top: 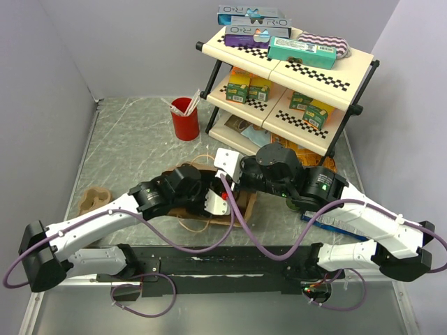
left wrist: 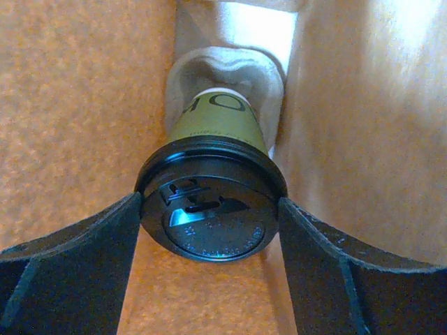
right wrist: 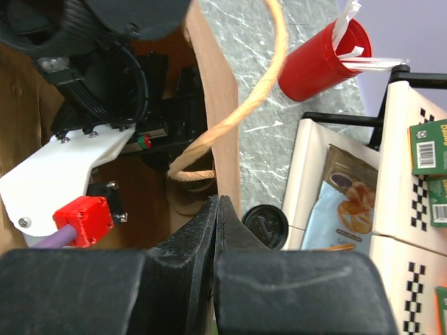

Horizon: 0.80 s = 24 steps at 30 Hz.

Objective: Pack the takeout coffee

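Packing nearly done: takeout coffee (left wrist: 216, 129) stands in pulp carrier (left wrist: 183, 77) inside paper bag (left wrist: 70, 105), left gripper (left wrist: 209, 206) clamped on it, right gripper (right wrist: 218, 209) pinching the bag's rim; release remains.

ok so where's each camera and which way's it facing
top external: fixed above and behind the bases, looking down on table, shelf rack, red cup; left arm and right arm meet at the paper bag.
left wrist: inside the bag, looking down on the takeout coffee in a pulp carrier; fingers of the left gripper grip its lid's sides.
right wrist: at the bag's rim, facing the rack; the right gripper is shut on the bag wall, left arm beyond.
shared: top and right wrist show red cup, rack.
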Available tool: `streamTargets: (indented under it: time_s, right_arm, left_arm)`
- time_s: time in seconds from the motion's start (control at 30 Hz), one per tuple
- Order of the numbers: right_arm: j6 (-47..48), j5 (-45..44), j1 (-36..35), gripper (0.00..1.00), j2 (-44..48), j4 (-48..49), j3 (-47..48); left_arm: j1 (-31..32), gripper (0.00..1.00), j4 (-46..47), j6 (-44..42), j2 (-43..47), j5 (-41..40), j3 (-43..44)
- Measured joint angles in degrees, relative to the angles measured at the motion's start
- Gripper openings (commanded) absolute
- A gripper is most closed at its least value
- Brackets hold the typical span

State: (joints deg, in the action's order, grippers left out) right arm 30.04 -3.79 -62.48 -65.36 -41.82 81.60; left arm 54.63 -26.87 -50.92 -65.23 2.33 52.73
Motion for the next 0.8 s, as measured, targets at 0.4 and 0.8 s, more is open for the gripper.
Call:
streamTargets:
  time_s: [0.4, 0.8]
  right_arm:
    - [-0.07, 0.61, 1.77, 0.00, 1.66, 4.15, -4.04]
    - [0.79, 2.71, 1.99, 0.00, 1.68, 5.90, -4.57]
  left_arm:
    - [0.00, 0.01, 0.98, 2.43, 1.46, -2.64, -1.01]
    - [-0.07, 0.01, 4.42, 3.08, -1.46, -0.70, 0.02]
